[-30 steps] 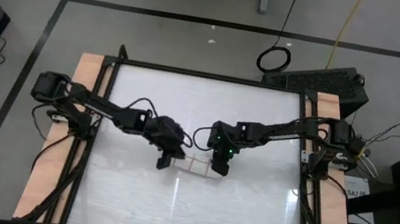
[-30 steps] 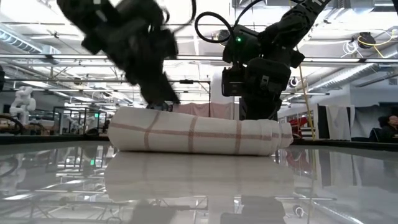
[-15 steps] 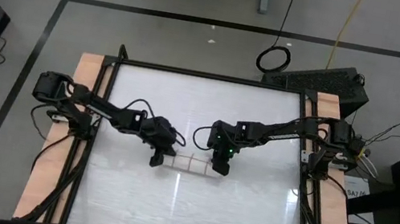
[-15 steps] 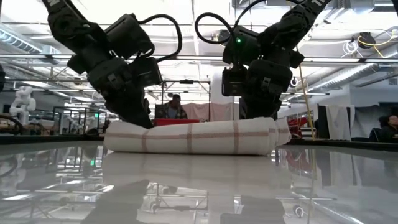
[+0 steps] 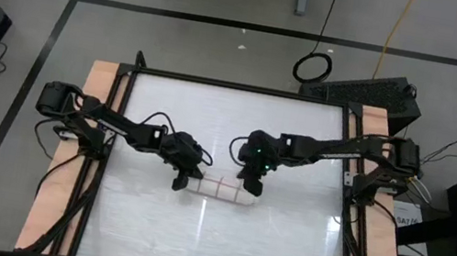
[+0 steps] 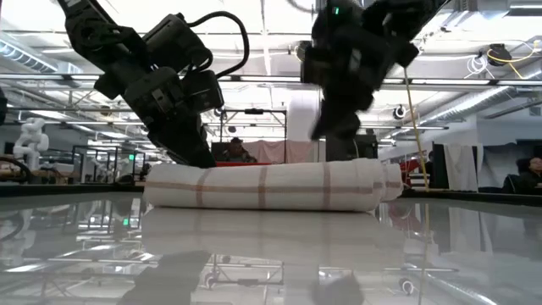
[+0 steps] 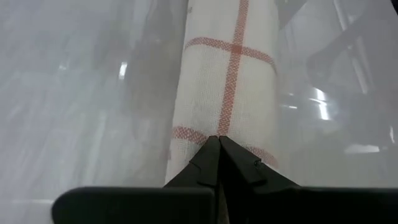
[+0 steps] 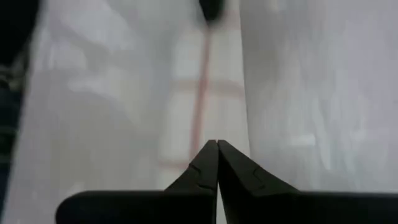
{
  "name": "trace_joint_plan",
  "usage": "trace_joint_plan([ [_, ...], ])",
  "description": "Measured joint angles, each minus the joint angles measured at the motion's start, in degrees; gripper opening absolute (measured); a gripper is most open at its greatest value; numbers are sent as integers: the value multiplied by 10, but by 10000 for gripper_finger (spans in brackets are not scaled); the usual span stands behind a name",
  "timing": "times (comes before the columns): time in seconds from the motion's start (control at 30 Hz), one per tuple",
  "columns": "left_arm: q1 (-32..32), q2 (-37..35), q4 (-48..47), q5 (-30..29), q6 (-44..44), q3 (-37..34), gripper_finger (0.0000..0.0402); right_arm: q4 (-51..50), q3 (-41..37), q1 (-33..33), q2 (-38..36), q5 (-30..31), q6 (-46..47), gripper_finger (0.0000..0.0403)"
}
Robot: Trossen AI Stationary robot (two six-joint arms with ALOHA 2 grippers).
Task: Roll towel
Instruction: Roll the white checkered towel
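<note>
The towel [image 5: 217, 187], white with red-brown lines, lies rolled into a long roll on the glossy table. It runs left to right in the low view [image 6: 262, 186]. My left gripper [image 5: 182, 179] is shut, with its tips on the roll's left end. It also shows in the left wrist view [image 7: 219, 139]. My right gripper [image 5: 251, 186] is shut and stands raised over the roll's right end [image 6: 377, 180]. In the low view [image 6: 332, 134] it is blurred, and it appears apart from the cloth. It also shows in the right wrist view [image 8: 216, 144]. My left gripper rests its shut fingertips [image 7: 211, 152] on the top of the roll near its left end [image 7: 227, 118]. The fingers slant down from the table's left and far side and lie along the roll. The roll lies flat on the table.
Bare glossy tabletop [image 5: 209, 246] lies all around the roll, with a dark frame [image 5: 240, 87] and wooden side strips [image 5: 93, 105] at its edges. A person [image 6: 235, 151] shows far behind the table in the low view.
My left gripper has gone down and toward the table's left onto the roll's left end, and has shut. My right gripper has risen off the roll's right end. The roll has settled a little lower and stays where it was.
</note>
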Motion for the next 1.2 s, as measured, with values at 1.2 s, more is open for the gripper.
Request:
trace_joint_plan([
  [1.2, -1, -67, 57, -16, 28, -111, 13, 682, -208, 88, 185, 103, 29, 0],
])
